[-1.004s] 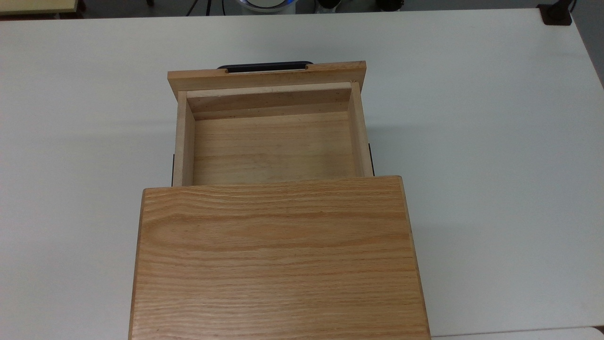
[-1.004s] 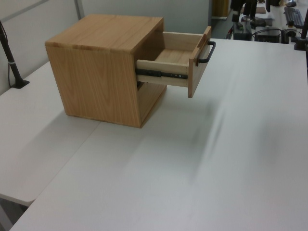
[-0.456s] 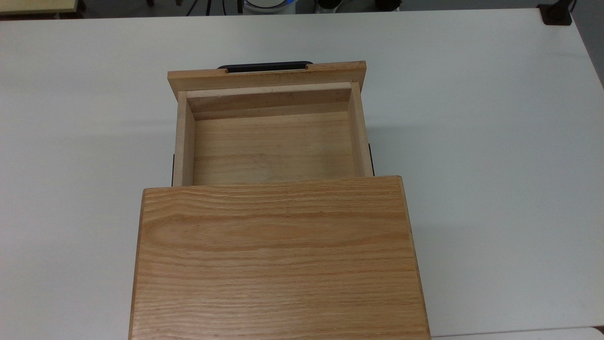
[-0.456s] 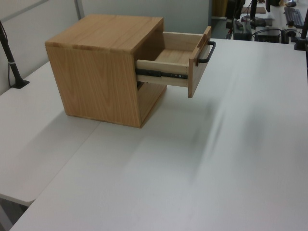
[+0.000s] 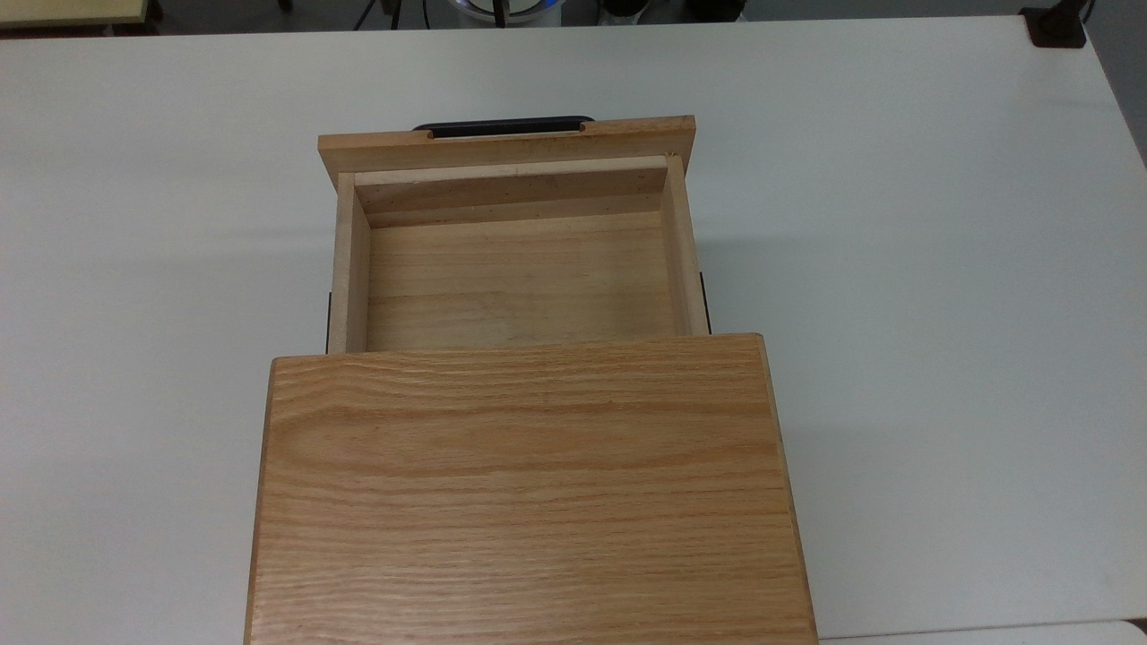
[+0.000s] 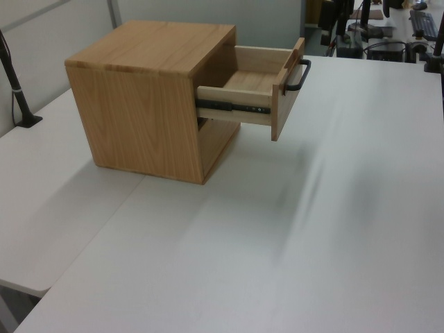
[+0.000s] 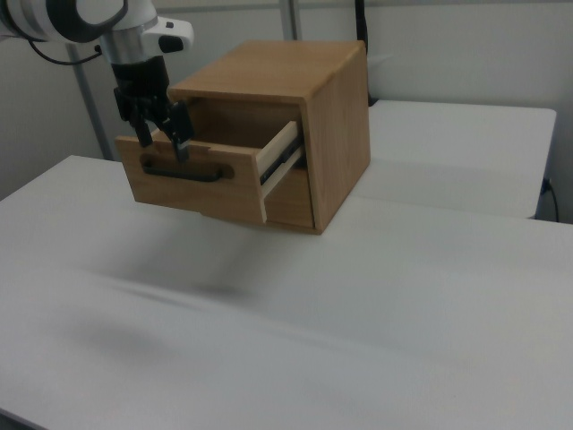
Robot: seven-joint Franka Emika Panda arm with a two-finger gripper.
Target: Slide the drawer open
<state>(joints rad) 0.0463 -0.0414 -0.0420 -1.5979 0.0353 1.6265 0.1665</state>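
In the top view the drawer [image 5: 520, 278] stands pulled well out of the cabinet [image 5: 529, 493]. Its long axis runs along the slide line, and its front panel and black handle [image 5: 502, 126] point towards the top view's upper edge, the side my hand is on. The handle bar lies crosswise to that line. Compared with a second ago and half a second ago, the drawer has not shifted. The white table [image 5: 896, 224] lies bare on both sides of the drawer and in front of the handle.

In the left view the drawer [image 6: 277, 104] juts out to the left view's right, hanging over the table [image 6: 312, 243] on its black rail [image 6: 229, 106]. The handle [image 6: 298, 75] is the outermost part, and the cabinet [image 6: 139, 125] sits squarely on the table. Here too the drawer has not moved since the earlier pictures. A wide stretch of open table runs from the drawer front to the near edge.

In the right view my hand [image 7: 164, 146] hangs fingers down, over the upper edge of the drawer [image 7: 161, 193] front as seen from here. The handle [image 7: 183, 170] is just below my fingertips. My fingers [image 7: 143, 134] are spread wide with nothing between them. I cannot tell whether they touch the panel. The cabinet [image 7: 336, 134] lies beyond the drawer, away from me, and free table [image 7: 313, 340] spreads below my hand.
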